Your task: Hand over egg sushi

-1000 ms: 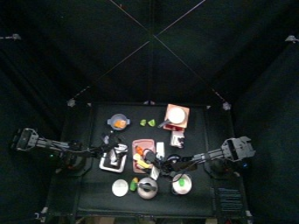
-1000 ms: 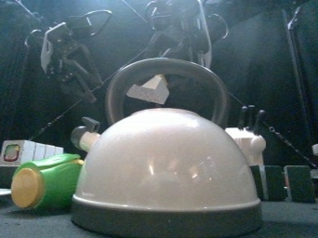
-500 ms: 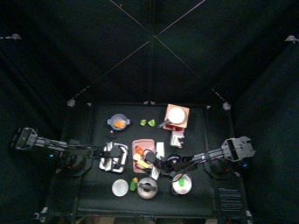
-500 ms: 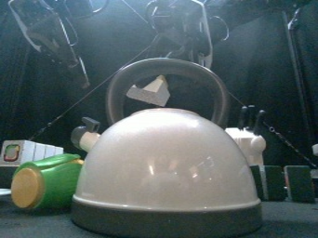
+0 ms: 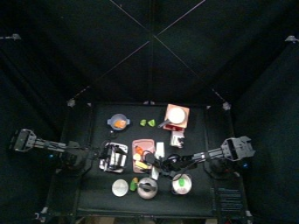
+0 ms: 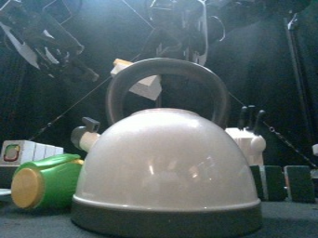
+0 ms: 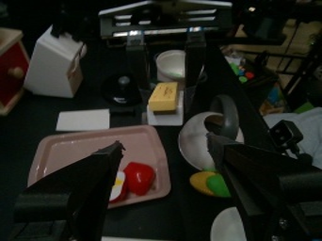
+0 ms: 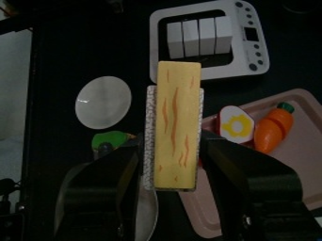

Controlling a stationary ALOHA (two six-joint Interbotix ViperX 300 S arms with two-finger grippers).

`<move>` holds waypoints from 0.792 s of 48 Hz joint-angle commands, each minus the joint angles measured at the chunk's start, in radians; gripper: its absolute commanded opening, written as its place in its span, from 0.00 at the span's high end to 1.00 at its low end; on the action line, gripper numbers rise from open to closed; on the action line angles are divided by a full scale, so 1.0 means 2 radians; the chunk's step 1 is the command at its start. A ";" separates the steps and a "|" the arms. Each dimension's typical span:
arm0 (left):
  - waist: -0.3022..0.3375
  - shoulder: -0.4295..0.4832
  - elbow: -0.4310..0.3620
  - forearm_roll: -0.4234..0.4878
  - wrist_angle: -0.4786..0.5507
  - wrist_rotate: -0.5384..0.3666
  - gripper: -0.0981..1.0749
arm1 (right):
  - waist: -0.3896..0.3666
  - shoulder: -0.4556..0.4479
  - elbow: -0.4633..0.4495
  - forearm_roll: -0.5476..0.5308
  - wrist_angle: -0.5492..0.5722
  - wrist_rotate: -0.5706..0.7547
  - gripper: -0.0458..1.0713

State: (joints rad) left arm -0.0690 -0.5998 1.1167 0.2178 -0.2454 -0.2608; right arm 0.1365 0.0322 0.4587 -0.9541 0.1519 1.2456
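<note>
egg sushi (image 8: 176,122) is clamped across its width by right gripper (image 8: 176,174), long axis running out past the jaws | held above table (image 7: 32,122) | left gripper (image 7: 164,174) is spread wide, empty, sushi straight ahead of it

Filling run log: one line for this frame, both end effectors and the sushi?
left end effector: open, empty | right end effector: closed on egg sushi, held above table | handover: not yet done

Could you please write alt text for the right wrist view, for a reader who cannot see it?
The right gripper holds an egg sushi between its fingers, above a dark table. Below lie a white toy cooktop, a white dish and a pink tray with toy food.
</note>
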 commanded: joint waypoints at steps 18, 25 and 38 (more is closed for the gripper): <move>-0.001 0.084 -0.039 0.031 -0.053 0.000 0.04 | -0.002 0.002 -0.023 -0.031 -0.012 -0.002 0.42; -0.001 0.107 -0.058 0.028 -0.064 -0.001 0.04 | -0.001 0.008 -0.025 -0.030 -0.012 -0.001 0.42; -0.003 0.146 -0.075 0.026 -0.072 -0.002 0.04 | -0.001 0.008 -0.025 -0.032 -0.012 -0.001 0.42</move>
State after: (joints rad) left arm -0.0736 -0.3175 1.0017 0.2730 -0.3789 -0.2638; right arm 0.1365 0.0706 0.4372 -1.0155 0.1335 1.2441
